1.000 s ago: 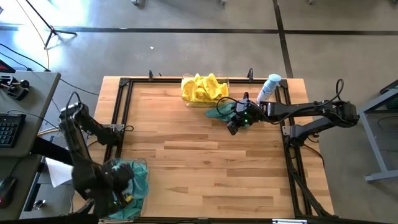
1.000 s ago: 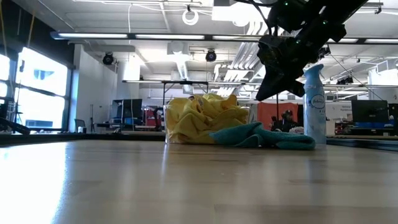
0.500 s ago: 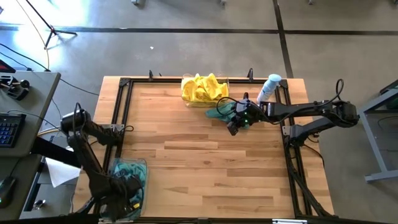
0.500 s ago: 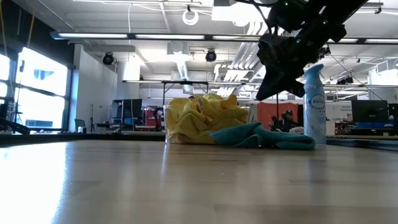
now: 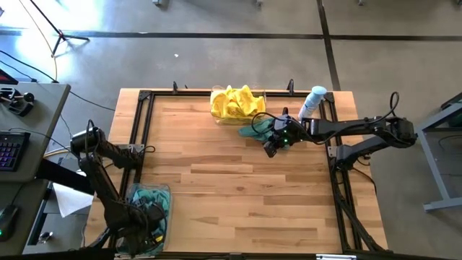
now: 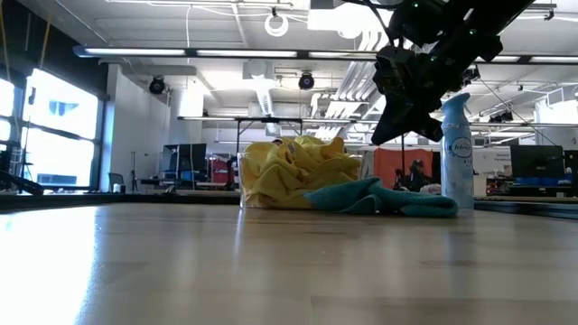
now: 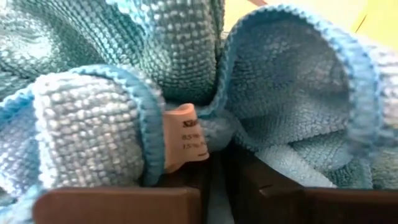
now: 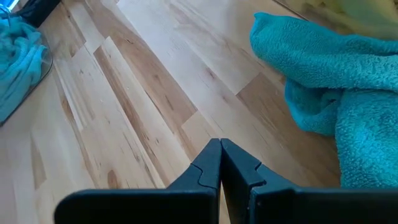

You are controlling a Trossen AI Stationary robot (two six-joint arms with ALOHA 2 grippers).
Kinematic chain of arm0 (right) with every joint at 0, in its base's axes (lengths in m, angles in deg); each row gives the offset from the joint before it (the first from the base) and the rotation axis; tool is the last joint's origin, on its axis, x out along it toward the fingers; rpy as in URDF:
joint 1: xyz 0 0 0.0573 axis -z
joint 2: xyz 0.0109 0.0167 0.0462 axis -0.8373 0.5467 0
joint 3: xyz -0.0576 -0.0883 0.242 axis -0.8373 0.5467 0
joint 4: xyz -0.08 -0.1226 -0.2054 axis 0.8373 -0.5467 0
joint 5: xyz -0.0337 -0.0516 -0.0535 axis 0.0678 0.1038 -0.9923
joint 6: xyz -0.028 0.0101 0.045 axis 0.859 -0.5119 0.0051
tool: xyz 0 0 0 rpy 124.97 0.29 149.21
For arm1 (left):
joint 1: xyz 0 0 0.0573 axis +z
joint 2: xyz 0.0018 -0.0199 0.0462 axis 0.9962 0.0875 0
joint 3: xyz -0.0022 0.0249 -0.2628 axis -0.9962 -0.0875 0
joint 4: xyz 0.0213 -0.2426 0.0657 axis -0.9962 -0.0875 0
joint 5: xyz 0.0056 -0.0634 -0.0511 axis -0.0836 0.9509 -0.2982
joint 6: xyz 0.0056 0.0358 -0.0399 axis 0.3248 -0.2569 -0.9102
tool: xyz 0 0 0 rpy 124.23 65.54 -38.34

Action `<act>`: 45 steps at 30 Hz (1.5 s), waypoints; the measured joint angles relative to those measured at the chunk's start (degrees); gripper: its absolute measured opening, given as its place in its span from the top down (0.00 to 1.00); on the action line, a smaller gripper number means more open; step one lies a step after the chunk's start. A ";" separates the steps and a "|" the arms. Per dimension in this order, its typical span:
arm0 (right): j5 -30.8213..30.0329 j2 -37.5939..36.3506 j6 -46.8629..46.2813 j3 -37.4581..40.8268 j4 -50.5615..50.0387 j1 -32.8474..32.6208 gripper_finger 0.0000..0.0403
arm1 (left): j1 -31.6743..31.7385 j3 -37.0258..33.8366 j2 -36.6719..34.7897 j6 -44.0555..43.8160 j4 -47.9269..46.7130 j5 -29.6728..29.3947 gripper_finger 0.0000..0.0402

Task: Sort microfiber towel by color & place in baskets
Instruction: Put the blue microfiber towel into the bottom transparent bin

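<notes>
A clear basket [image 5: 167,189] at the table's near left corner holds bunched teal microfiber towels [image 5: 157,204]. My left gripper [image 5: 148,220] points down into it, its fingers [image 7: 124,205] nearly together with teal cloth between them. A second clear basket [image 5: 263,94] at the far edge is heaped with yellow towels [image 5: 234,102]. One teal towel [image 5: 257,130] lies on the table in front of that basket, beside it. My right gripper [image 5: 270,150] hovers shut over the wood just near of this towel [image 8: 323,62], touching nothing. My left gripper has a fold of a teal towel [image 7: 214,196] in the narrow gap between its two fingers, next to the towel's white label [image 7: 186,140]. The fingers come from above, pointing down. The towel sits bunched in the basket on the other teal cloth, slack.
A white-and-blue spray bottle [image 5: 310,101] stands at the far right, behind my right arm. Black rails [image 5: 141,123] frame the tabletop. The wide middle of the wooden table [image 5: 238,195] is bare. A desk with a keyboard [image 5: 9,148] stands left of the table.
My left gripper has gone down into the near-left basket with the teal towel, which was held higher and spread wider a second ago and now sits bunched inside the basket. My right arm has kept still.
</notes>
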 joint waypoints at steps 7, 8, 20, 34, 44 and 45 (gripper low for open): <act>0.02 0.00 0.04 0.00 -0.02 0.00 0.99 | 0.65 0.17 -0.20 -2.58 0.24 0.13 0.77; 0.02 0.00 0.03 0.00 0.00 0.00 0.99 | 0.92 0.17 -0.41 -2.72 0.26 0.35 0.76; 1.27 0.00 0.04 0.00 -0.13 0.00 0.99 | 3.15 -0.16 -14.50 -8.66 -2.67 2.67 0.75; 1.25 0.00 2.47 0.00 -0.35 0.00 0.99 | 3.35 1.23 -23.34 -11.38 0.44 -4.62 0.77; 1.25 0.00 3.09 0.00 -0.37 0.02 0.99 | 3.32 6.77 -23.36 -8.79 -9.00 0.05 0.79; 1.25 0.00 3.08 0.00 -0.37 0.02 0.99 | 3.17 7.45 -23.36 -9.63 -11.74 1.86 0.80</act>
